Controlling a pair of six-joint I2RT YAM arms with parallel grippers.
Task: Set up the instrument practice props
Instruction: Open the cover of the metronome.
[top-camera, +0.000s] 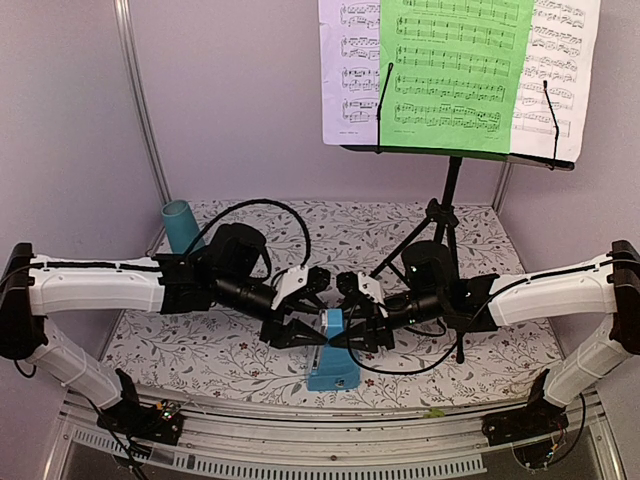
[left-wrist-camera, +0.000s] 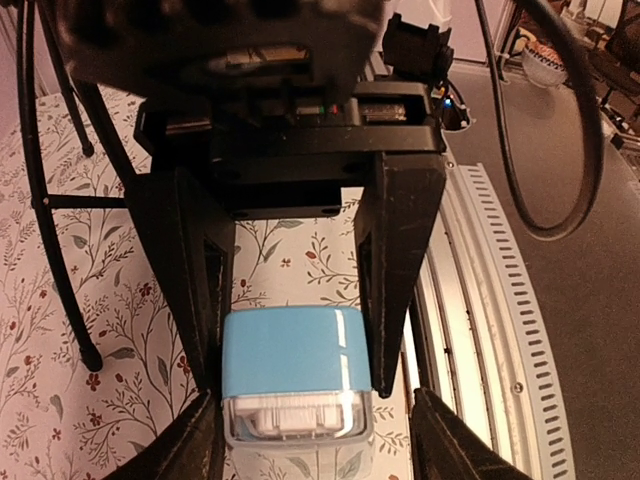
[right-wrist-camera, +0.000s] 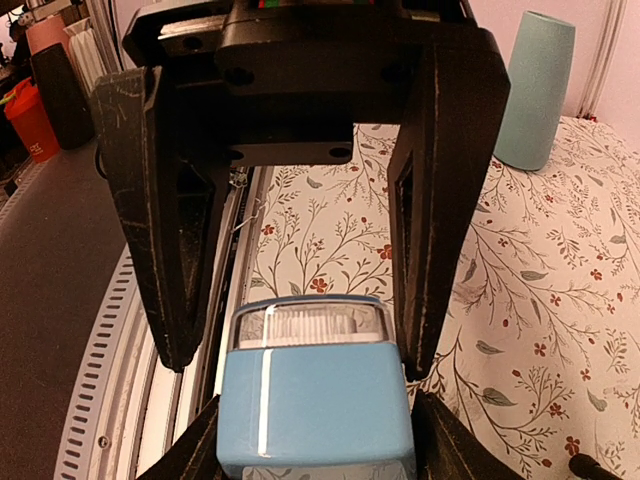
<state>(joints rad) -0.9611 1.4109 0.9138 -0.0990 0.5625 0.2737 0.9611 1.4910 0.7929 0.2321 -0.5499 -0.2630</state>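
The small blue metronome (top-camera: 331, 360) stands on the flowered cloth near the table's front edge, between my two grippers. My right gripper (top-camera: 358, 335) comes at it from the right. In the right wrist view its fingers (right-wrist-camera: 450, 445) press both sides of the metronome (right-wrist-camera: 315, 405). My left gripper (top-camera: 298, 335) faces it from the left. In the left wrist view one finger lies against the metronome (left-wrist-camera: 295, 365) and the other finger (left-wrist-camera: 445, 440) stands off with a gap. At the back right, the black music stand (top-camera: 450, 200) holds a green page (top-camera: 455, 70) over white pages (top-camera: 350, 70).
A teal cup (top-camera: 181, 226) stands at the back left of the cloth. The stand's tripod legs (top-camera: 410, 245) spread over the table just behind my right arm. The metal rail of the table's front edge (top-camera: 330, 440) runs close under the metronome.
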